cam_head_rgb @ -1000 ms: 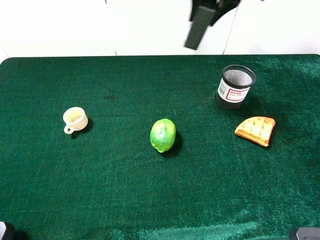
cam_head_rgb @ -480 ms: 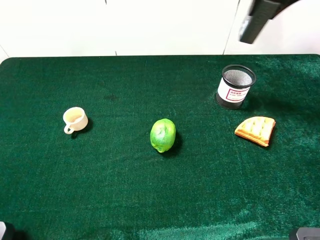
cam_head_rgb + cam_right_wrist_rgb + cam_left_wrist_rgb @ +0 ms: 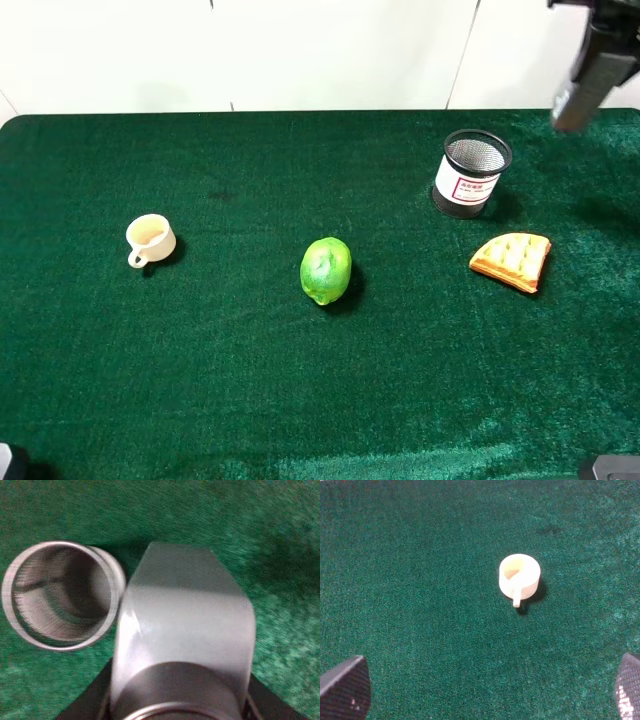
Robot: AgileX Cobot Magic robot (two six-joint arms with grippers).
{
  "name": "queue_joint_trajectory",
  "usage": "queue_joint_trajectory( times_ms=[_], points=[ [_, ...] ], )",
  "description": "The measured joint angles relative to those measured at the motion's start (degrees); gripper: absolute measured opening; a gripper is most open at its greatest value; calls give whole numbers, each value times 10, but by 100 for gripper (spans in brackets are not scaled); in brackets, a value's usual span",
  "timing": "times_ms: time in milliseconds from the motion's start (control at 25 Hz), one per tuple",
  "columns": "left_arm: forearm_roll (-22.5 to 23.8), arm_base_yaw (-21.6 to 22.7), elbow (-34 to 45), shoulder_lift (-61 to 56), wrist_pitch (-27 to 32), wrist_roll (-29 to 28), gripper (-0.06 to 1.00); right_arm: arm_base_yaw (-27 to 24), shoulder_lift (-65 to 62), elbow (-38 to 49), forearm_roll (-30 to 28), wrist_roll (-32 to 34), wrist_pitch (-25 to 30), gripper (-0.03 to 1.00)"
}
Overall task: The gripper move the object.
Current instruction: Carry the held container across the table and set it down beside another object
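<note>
Over the far right edge of the counter [image 3: 200,380], the right gripper [image 3: 608,35] hangs with its jaws pinching the grey bottle [image 3: 585,90], aloft near the mesh cup [image 3: 472,172]. Jaws of the left gripper [image 3: 487,687] stand spread above a cream cup [image 3: 519,574].

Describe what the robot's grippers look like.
The left gripper shows two dark, rounded fingertips with a finely dotted, textured face. The right gripper is black and blocky, blurred at the picture's edge; no cables or markings can be made out.
</note>
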Motion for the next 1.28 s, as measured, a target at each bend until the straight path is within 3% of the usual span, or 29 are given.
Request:
queue_joint_trajectory(
  times_ms=[320,640,1000,1280],
  points=[
    [0,0,0,0,0,0,99,-42,3,31,-16,-24,0,29],
    [0,0,0,0,0,0,99,-44,46,32,-20,-38,-3,29],
    [0,0,0,0,0,0,99,-44,96,33,-14,-56,-51,29],
    [0,0,0,0,0,0,99,-46,121,64,-6,-60,-119,29]
  ],
)
